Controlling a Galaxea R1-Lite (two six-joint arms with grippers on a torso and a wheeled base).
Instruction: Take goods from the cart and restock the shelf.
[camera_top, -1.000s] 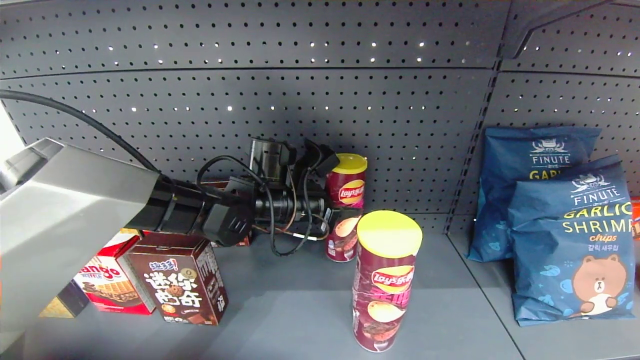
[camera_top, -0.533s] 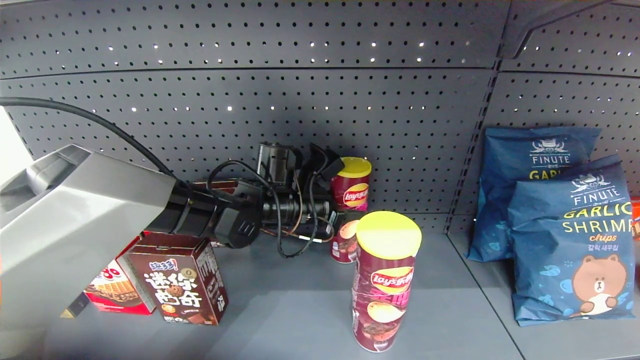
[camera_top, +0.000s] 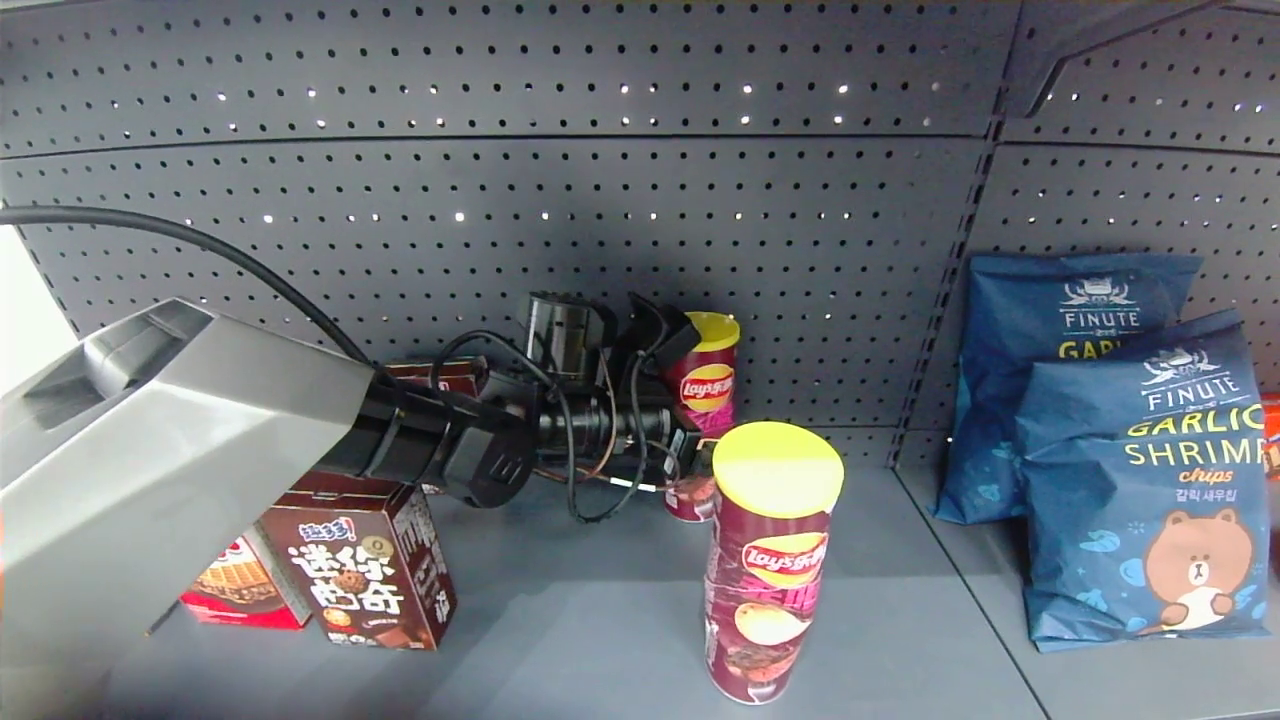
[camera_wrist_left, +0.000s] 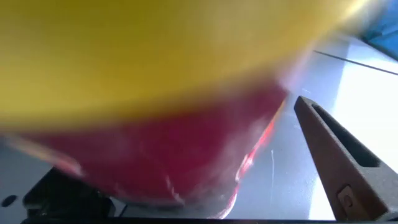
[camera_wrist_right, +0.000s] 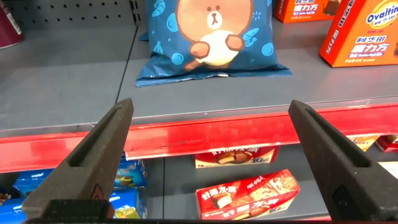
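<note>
**Right hand** (camera_wrist_right: 211, 111): both fingers stand wide apart with nothing between them. It sits in front of the red edge strip (camera_wrist_right: 217, 134) of the shelf (camera_top: 600, 640). Beyond the strip lies the bear-print blue bag (camera_wrist_right: 211, 37), with orange boxes (camera_wrist_right: 368, 30) beside it. Red boxes (camera_wrist_right: 249, 194) lie on the level below.

**Front row, head view:**
- The front chip can (camera_top: 770, 565) stands upright, long axis vertical and yellow lid up. Its red-and-yellow logo and chip picture face the camera.
- To its left stands a brown cookie box (camera_top: 360, 570) with white lettering. A red wafer box (camera_top: 235, 590) is just beside it.
- The left arm (camera_top: 180, 430) passes over both boxes.
- Well apart to the right, the bear-print blue bag (camera_top: 1150, 520) leans in front of a rear blue bag (camera_top: 1050, 350). Both carry white and yellow lettering.

**Back row:**
- The left hand (camera_top: 682, 395) is open at the rear chip can (camera_top: 708, 385), near the pegboard back panel (camera_top: 600, 200).
- This can stands roughly upright, lid up and logo forward.
- The front chip can hides part of its base, so contact with the shelf cannot be told.
- In the left wrist view, the rear can's lid and red wall (camera_wrist_left: 186, 155) lie close, with one finger (camera_wrist_left: 339, 163) alongside.
</note>
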